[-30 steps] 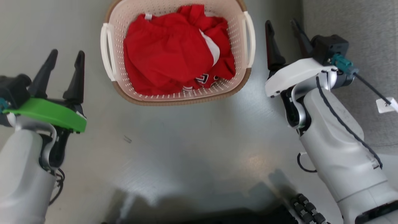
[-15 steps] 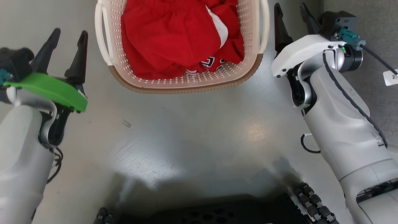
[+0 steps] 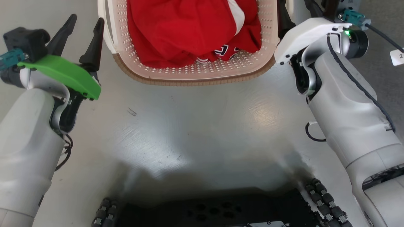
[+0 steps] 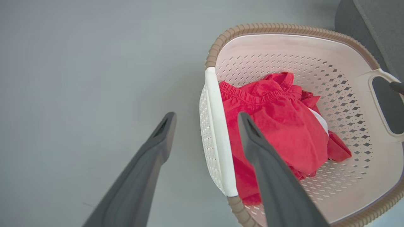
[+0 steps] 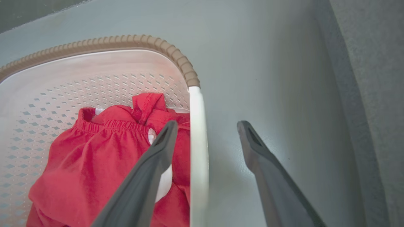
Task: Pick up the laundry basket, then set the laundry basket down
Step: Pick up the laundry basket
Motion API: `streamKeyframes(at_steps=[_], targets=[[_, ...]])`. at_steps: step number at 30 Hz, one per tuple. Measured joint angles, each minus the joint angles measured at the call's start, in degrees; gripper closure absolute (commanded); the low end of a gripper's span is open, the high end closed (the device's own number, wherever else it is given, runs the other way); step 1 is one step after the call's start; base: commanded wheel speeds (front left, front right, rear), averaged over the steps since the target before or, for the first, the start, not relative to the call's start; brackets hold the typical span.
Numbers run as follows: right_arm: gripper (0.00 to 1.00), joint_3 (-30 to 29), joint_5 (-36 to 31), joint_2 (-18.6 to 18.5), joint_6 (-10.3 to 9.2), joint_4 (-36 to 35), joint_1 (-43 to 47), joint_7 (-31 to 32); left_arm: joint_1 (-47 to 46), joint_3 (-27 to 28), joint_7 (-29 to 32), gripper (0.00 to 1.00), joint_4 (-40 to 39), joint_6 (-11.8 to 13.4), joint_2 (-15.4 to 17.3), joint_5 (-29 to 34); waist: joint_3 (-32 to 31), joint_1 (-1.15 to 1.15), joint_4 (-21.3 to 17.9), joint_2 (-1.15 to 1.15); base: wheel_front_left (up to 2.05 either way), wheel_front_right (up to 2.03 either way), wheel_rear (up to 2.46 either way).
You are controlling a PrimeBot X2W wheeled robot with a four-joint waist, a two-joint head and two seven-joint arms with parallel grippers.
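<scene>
The laundry basket (image 3: pixel 195 82), cream and perforated with a brown rim, stands on the grey floor at the top centre of the head view and holds red clothes (image 3: pixel 189 28). My left gripper (image 3: pixel 86 20) is open beside its left white handle (image 3: pixel 105 28). In the left wrist view, the left gripper (image 4: pixel 205 117) has one finger on each side of that handle (image 4: pixel 217 135), above it. My right gripper (image 3: pixel 296 9) is open at the basket's right side. Seen from the right wrist, the right gripper (image 5: pixel 207 126) straddles the right handle (image 5: pixel 197 142) the same way.
A grey sofa-like piece borders the floor on the right, close to my right arm. A white tag (image 3: pixel 398 56) hangs on a cable there. My black wheeled base (image 3: pixel 208 211) fills the bottom edge.
The head camera has tilted, so the basket sits higher in view. Both open grippers have moved down, closing on the basket's two side handles.
</scene>
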Motion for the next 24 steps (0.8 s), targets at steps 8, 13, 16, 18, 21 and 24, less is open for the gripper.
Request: streamKeyframes(at_steps=[8,13,16,18,21,24], targets=[[0.00,2.26,2.09,-0.09,0.00,2.20,-2.11,-0.01,-2.98,-3.41,0.99,0.00,1.75,0.00,-0.38,-1.80,2.23,0.00,0.48,0.00,0.00,0.00,0.00],[0.00,3.67,3.43,-0.11,0.00,2.99,-3.60,-0.07,-4.85,-5.39,1.99,0.00,3.11,-0.01,-0.40,-3.09,3.50,0.00,0.44,0.00,0.00,0.00,0.00],[0.00,4.45,4.55,-0.13,0.00,3.49,-4.25,-0.09,-5.75,-6.53,3.09,0.00,3.99,0.00,-0.41,-4.12,4.17,0.00,0.29,0.00,0.00,0.00,0.00],[0.00,5.14,5.09,-0.14,0.00,3.74,-4.43,-0.47,-6.23,-7.13,3.96,0.00,5.05,-0.01,-0.41,-4.83,4.54,0.00,0.16,0.00,0.00,0.00,0.00],[0.00,5.88,5.68,-0.11,0.00,4.34,-4.96,-0.58,-6.87,-8.23,4.55,0.00,5.90,0.00,-0.59,-5.11,4.94,0.00,-0.10,0.00,0.00,0.00,0.00],[0.00,6.24,6.00,-0.20,0.00,4.79,-5.16,-0.59,-7.49,-8.80,5.03,0.00,6.66,0.00,-1.01,-5.64,5.06,0.00,-0.13,0.00,0.00,0.00,0.00]])
